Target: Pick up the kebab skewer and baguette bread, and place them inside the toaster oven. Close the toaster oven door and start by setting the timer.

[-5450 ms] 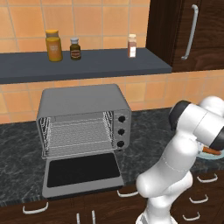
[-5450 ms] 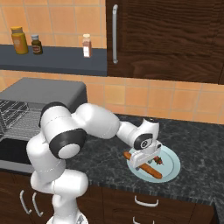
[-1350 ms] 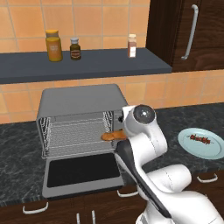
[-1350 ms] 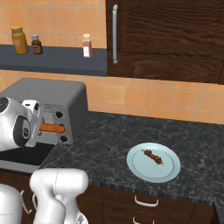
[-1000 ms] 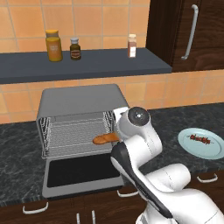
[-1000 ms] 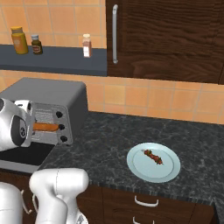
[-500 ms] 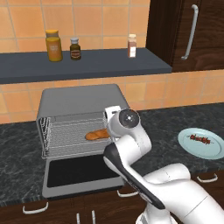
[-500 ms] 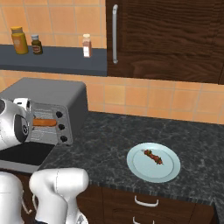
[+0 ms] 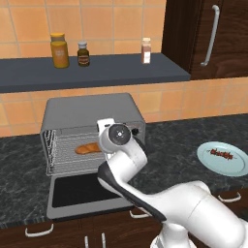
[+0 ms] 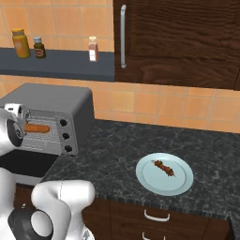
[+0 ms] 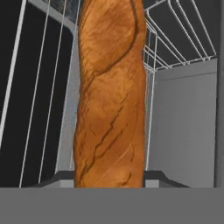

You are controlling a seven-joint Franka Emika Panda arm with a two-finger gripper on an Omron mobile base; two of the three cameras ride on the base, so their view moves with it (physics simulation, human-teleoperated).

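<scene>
Inside the toaster oven [image 9: 92,114], above its wire rack [image 9: 68,157], the baguette bread [image 9: 88,148] is held clamped by the gripper [image 11: 109,177]; the kebab skewer [image 10: 163,168] is left on the plate [image 10: 180,184].

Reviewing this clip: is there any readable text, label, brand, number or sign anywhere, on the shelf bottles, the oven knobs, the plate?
No readable text in any view.
Shelf bottles: labels are colour patches, too blurred to read.
Toaster oven knob panel: no legible numbers or markings.
Plate: plain, no print.
</scene>
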